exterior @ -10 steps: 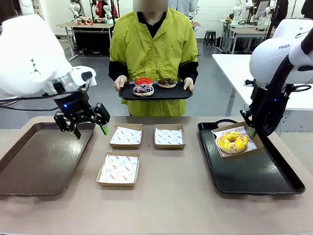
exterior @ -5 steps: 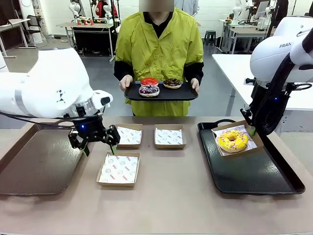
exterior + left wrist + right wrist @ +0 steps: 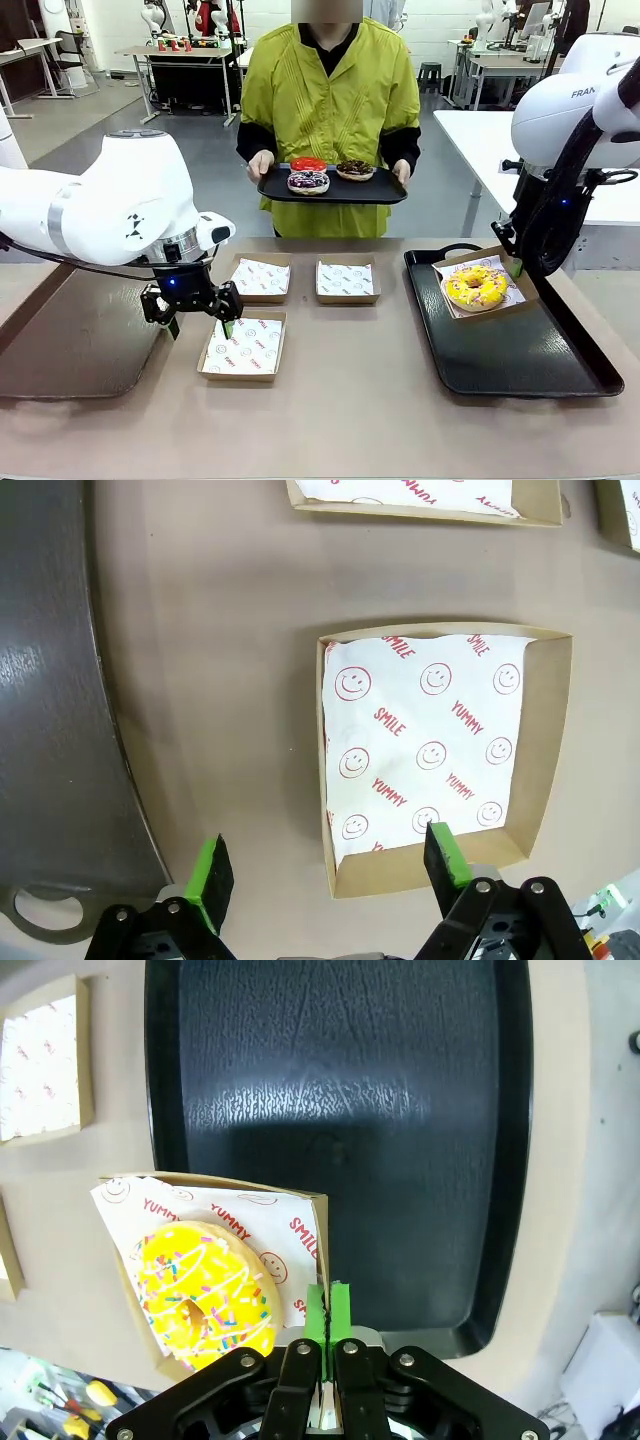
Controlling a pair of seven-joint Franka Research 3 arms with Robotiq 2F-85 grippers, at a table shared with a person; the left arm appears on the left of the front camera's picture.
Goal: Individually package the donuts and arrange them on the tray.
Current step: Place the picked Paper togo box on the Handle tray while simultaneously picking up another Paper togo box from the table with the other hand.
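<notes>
The yellow-iced donut (image 3: pixel 476 287) (image 3: pixel 205 1300) lies in a paper-lined box (image 3: pixel 518 283) (image 3: pixel 313 1215) at the far left corner of the black tray (image 3: pixel 530 370) (image 3: pixel 340 1110). My right gripper (image 3: pixel 515 266) (image 3: pixel 328 1312) is shut on that box's wall. Across the table a person holds a second black tray (image 3: pixel 385 190) carrying the red-glazed donut (image 3: pixel 308 164), the sprinkled chocolate donut (image 3: pixel 308 181) and the dark chocolate donut (image 3: pixel 354 169). My left gripper (image 3: pixel 195 310) (image 3: pixel 328 865) hangs open over the left edge of the near empty box (image 3: pixel 242 345) (image 3: pixel 440 750), one finger on each side of its wall.
Two more empty lined boxes (image 3: pixel 259 277) (image 3: pixel 346 279) stand in a row behind the near one. A large dark brown tray (image 3: pixel 70 330) (image 3: pixel 50 680) lies at the table's left. The person's hands (image 3: pixel 260 165) grip their tray's ends.
My left arm has swung right and down, from above the brown tray to the near empty box's left edge. The person's tray has shifted slightly right. The right arm has not moved.
</notes>
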